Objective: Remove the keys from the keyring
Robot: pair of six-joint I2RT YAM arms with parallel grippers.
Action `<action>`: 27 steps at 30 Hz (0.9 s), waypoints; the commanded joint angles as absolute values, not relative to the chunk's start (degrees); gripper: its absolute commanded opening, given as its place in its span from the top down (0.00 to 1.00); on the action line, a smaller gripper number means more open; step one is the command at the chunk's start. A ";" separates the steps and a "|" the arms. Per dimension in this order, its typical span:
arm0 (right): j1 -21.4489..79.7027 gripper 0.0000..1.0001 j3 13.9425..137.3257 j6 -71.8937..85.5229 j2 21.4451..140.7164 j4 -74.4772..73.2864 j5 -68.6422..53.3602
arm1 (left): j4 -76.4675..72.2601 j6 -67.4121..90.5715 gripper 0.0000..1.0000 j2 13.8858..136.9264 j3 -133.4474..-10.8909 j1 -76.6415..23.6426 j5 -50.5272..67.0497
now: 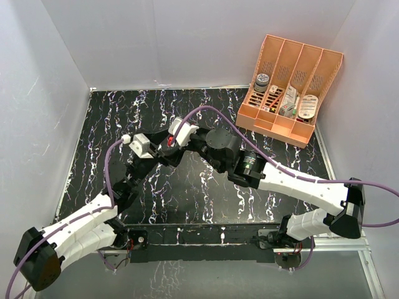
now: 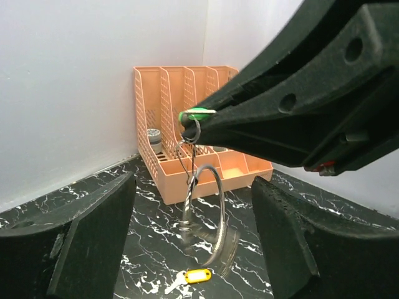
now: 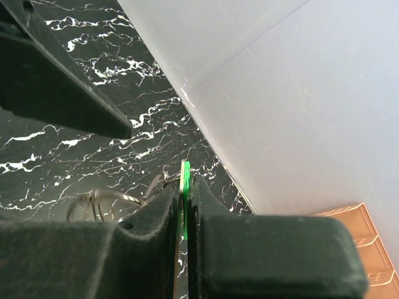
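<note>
My right gripper [image 3: 185, 188] is shut on the green key [image 3: 185, 169], held edge-on between its pads. In the left wrist view the green key [image 2: 197, 114] sits at the tip of the right gripper's black fingers [image 2: 293, 106]. The silver keyring [image 2: 215, 212] hangs below it on small links, blurred, above the table. It also shows in the right wrist view [image 3: 103, 199]. The yellow-orange key [image 2: 194, 276] lies loose on the table under the ring. My left gripper [image 2: 193, 208] is open, its fingers either side of the hanging ring without touching it. In the top view both grippers [image 1: 163, 146] meet mid-table.
An orange divided organizer [image 1: 290, 93] with small items stands at the back right, also seen behind the ring [image 2: 181, 118]. White walls [image 1: 156, 37] enclose the black marbled table [image 1: 187, 193]. Purple cables run along both arms.
</note>
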State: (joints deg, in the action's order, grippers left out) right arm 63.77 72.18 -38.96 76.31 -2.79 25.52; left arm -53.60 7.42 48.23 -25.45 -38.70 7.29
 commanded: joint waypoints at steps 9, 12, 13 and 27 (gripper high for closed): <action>64.51 1.00 73.01 -38.24 75.35 1.83 26.11 | -60.18 -6.74 0.30 51.82 -26.19 -42.62 -2.74; 64.60 1.00 72.77 -38.15 75.15 2.02 25.81 | -61.09 -8.20 0.30 52.41 -26.36 -42.70 -3.70; 64.60 1.00 72.77 -38.06 75.15 2.02 25.72 | -61.65 -8.39 0.31 52.57 -26.30 -42.71 -3.72; 64.60 1.00 72.57 -38.14 75.15 2.33 25.40 | -67.51 -8.68 0.35 56.21 -25.39 -43.40 -4.58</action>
